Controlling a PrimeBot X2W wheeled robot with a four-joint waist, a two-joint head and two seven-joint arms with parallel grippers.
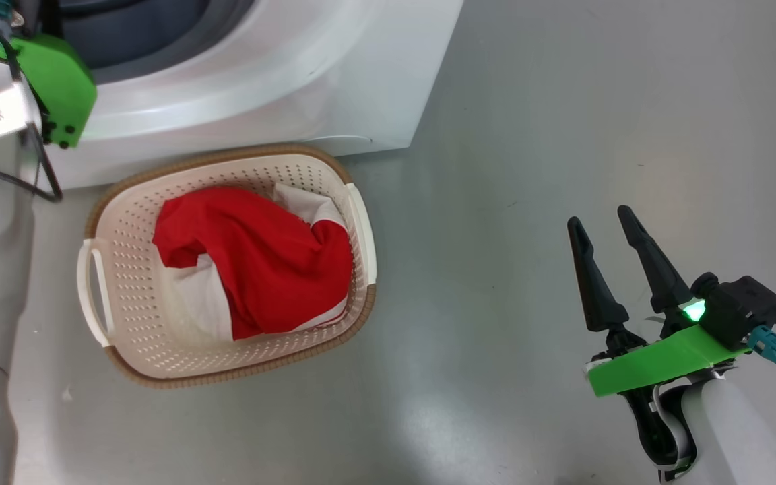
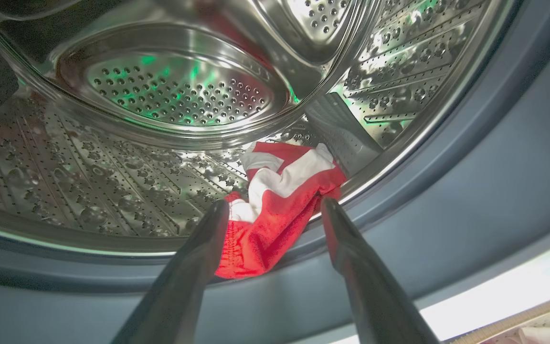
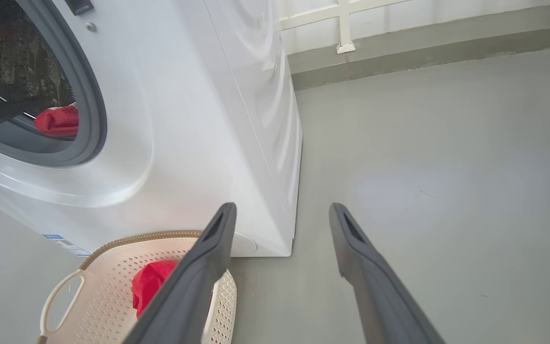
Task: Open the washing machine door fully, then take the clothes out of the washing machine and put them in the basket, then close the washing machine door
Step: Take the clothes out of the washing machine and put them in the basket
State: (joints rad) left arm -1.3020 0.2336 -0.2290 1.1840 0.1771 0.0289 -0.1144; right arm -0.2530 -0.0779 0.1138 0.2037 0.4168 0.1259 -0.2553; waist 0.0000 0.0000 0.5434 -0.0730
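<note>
1. Now, the left gripper reaches into the washing machine, its two dark fingers spread wide with nothing pinched.
2. A red-and-white garment lies crumpled at the front lip of the steel drum. Its lower edge spills onto the grey rubber seal, straight ahead of the jaws, with a fingertip on either side. Whether the tips touch the cloth I cannot tell.
3. Its long axis runs roughly along the fingers, from the seal up into the drum, so closing across it would likely catch the bunched middle.
4. The right gripper hovers over the grey floor, jaws equally spread and empty, well apart from the drum — the left arm is plainly the nearer one.
5. The basket stands just in front of the machine with another red garment already in it. By my reading this is a later pick — and the drop point lies close below the left arm.
</note>
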